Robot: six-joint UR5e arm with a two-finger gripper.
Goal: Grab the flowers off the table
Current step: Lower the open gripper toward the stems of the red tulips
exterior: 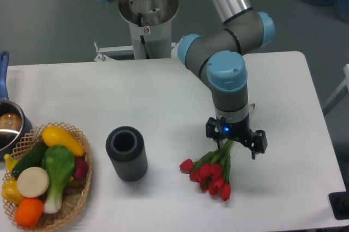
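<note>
You have just one camera. It sits high up in front of the table [109,90] and looks down across it toward the robot's base [147,19] at the far side. It stands far enough back to show you almost the whole table, though its left edge and near corners are cut off.

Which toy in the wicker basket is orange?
The round orange fruit at the basket's front edge, below the white disc; the others are yellow, green or purple.

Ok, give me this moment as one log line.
phase: hovering | gripper: over stem end of flowers, open | flowers: on table, right of grey cylinder | lift: not confirmed
</note>
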